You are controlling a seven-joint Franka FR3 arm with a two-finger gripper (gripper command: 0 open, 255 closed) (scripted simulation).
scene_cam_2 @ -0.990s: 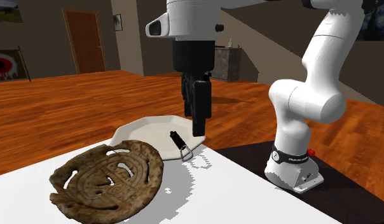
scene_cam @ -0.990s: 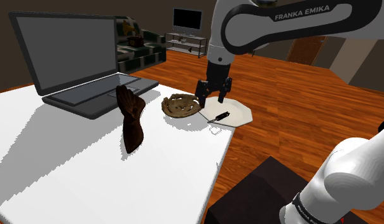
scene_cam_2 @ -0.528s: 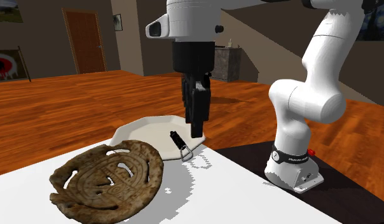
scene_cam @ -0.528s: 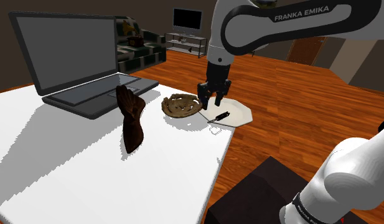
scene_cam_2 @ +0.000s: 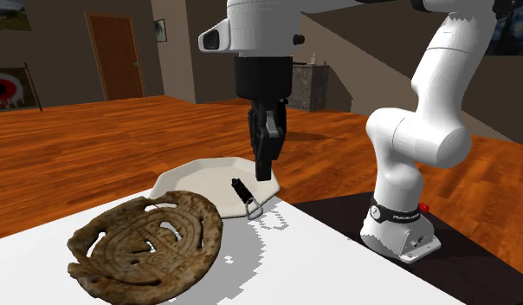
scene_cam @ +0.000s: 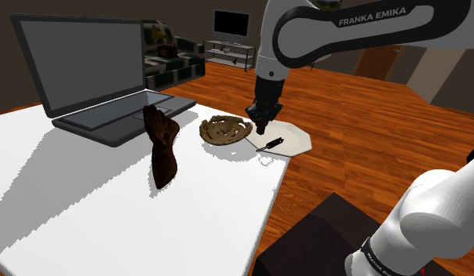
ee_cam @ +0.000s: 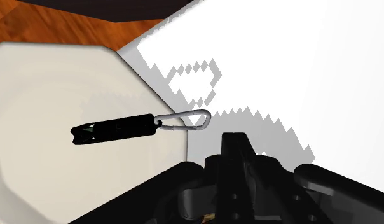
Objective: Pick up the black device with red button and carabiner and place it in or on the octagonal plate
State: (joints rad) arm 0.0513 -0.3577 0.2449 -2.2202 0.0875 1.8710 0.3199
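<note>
The black device (ee_cam: 117, 128) is a slim dark stick with a silver carabiner (ee_cam: 184, 119). It lies on the white octagonal plate (ee_cam: 51, 83), and its carabiner reaches over the plate's rim onto the white table. My gripper (ee_cam: 237, 143) hangs above the plate, just beside the device, with its fingers shut on nothing. In the shoulder view the gripper (scene_cam: 260, 128) is over the plate (scene_cam: 297, 139), above the device (scene_cam: 271, 143). The second exterior view has the gripper (scene_cam_2: 265, 175) a little above the plate (scene_cam_2: 192, 171) and device (scene_cam_2: 242, 190).
An ornate brown pierced disc (scene_cam: 224, 129) lies next to the plate. A dark brown boot-like object (scene_cam: 162, 147) stands mid-table, and an open laptop (scene_cam: 94, 78) sits at the back. The plate is at the table's corner, with the dark stand (scene_cam: 322, 235) beyond the edge.
The fingers have gone from wide open to shut on nothing. The hand has stayed at about the same height over the plate. The device has not moved.
</note>
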